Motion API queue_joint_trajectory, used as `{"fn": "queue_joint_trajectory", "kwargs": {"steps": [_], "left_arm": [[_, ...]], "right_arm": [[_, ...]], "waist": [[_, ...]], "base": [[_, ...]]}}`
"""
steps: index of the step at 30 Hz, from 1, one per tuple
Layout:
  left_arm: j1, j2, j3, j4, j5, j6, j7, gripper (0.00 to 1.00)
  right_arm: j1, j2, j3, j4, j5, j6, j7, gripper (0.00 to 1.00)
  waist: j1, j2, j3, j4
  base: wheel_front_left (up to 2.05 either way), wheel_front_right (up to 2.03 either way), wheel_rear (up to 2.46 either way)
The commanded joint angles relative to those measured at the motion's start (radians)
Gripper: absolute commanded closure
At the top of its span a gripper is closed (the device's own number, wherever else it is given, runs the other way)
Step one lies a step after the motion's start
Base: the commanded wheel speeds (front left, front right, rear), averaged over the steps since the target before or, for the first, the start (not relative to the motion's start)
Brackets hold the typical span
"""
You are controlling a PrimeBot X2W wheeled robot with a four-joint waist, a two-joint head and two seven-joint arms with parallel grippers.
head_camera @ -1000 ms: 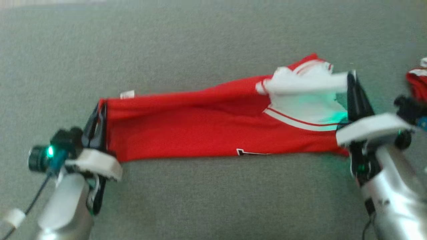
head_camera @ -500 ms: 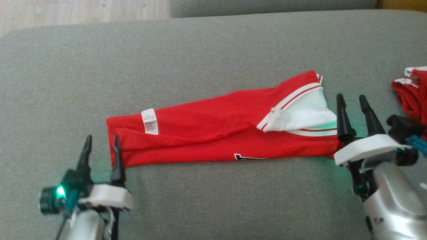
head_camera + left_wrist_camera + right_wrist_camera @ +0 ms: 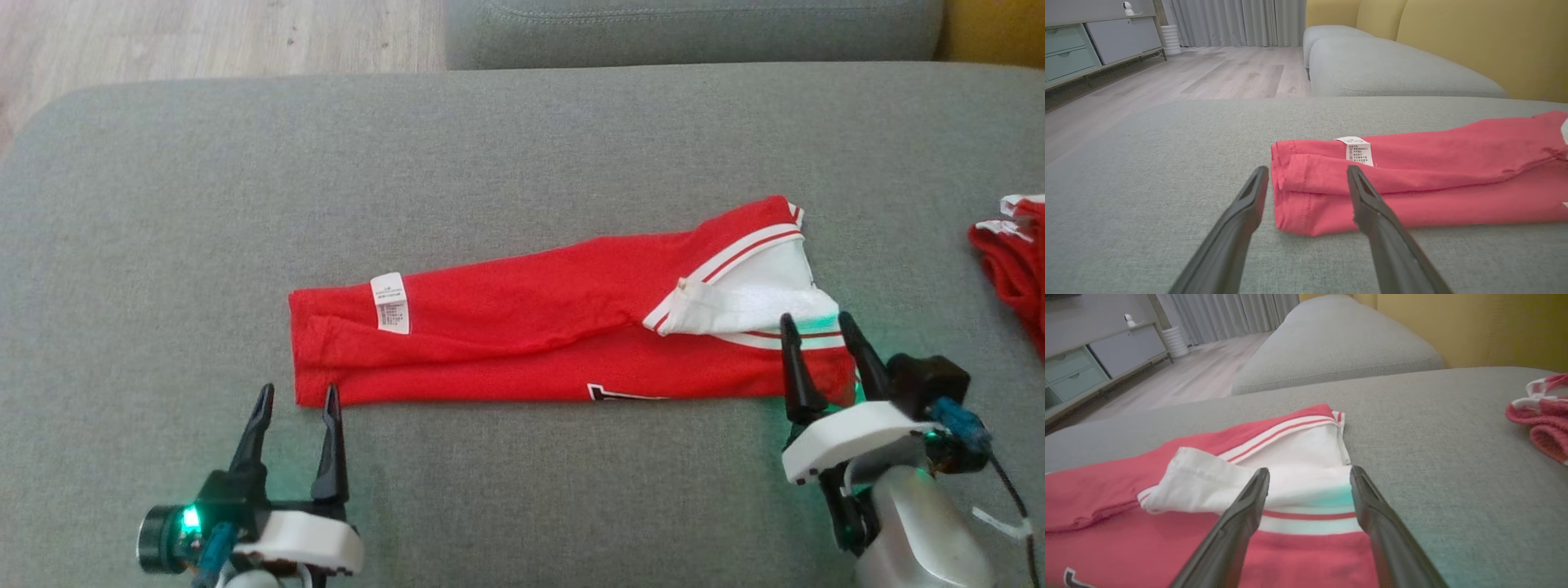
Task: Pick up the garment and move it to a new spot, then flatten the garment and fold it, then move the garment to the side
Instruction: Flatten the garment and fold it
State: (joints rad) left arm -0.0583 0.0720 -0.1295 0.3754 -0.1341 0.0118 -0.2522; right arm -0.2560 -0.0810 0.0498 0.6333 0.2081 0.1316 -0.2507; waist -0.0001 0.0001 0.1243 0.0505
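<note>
Red jersey (image 3: 522, 343) lies as a long folded strip mid grey sofa cushion (image 3: 163, 245), left gripper (image 3: 298, 392) and right gripper (image 3: 815, 320) both spread, empty, at its ends; next fold probably needs all layers pinched squarely, white sleeve (image 3: 747, 298) tucked.

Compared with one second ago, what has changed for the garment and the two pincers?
Both let go: the left pincer released the hem end of the garment, the right pincer its white sleeve end; both now stand open, drawn back toward the robot. The garment remains a long folded strip on the grey cushion; the smaller red cloth stays at the right.
</note>
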Motion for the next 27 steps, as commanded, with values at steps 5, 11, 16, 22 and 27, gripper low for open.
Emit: {"fn": "queue_joint_trajectory", "kwargs": {"steps": [5, 11, 16, 22, 27], "left_arm": [[-0.036, -0.011, 0.033, -0.018, 0.01, -0.03, -0.009, 0.0], [-0.067, -0.018, 0.016, 0.003, 0.017, -0.051, -0.009, 0.0], [-0.073, -0.02, 0.015, 0.013, 0.014, -0.059, -0.01, 0.0], [-0.061, -0.021, 0.033, 0.02, 0.017, -0.058, -0.01, 0.0], [-0.054, -0.022, 0.024, 0.021, 0.014, -0.064, -0.01, 0.0]], "right_arm": [[-0.112, -0.007, -0.005, 0.052, -0.072, -0.001, 0.004, 0.0], [-0.206, -0.012, -0.089, 0.195, -0.112, -0.001, 0.063, 0.0], [-0.224, 0.013, -0.105, 0.327, -0.076, -0.001, 0.13, 0.0], [-0.212, 0.024, 0.001, 0.36, 0.081, -0.001, 0.121, 1.0], [-0.226, -0.09, -0.051, 0.328, 0.128, -0.001, 0.008, 1.0]], "waist": [[0.0001, -0.0001, 0.038, 0.014], [0.0001, -0.0001, 0.082, 0.041], [0.0001, -0.0001, 0.092, 0.057], [0.0001, -0.0001, 0.078, 0.046], [0.0001, -0.0001, 0.049, 0.021]], "base": [[0.0, 0.0, 0.0], [0.0, 0.0, 0.0], [0.0, 0.0, 0.0], [0.0, 0.0, 0.0], [0.0, 0.0, 0.0]]}}
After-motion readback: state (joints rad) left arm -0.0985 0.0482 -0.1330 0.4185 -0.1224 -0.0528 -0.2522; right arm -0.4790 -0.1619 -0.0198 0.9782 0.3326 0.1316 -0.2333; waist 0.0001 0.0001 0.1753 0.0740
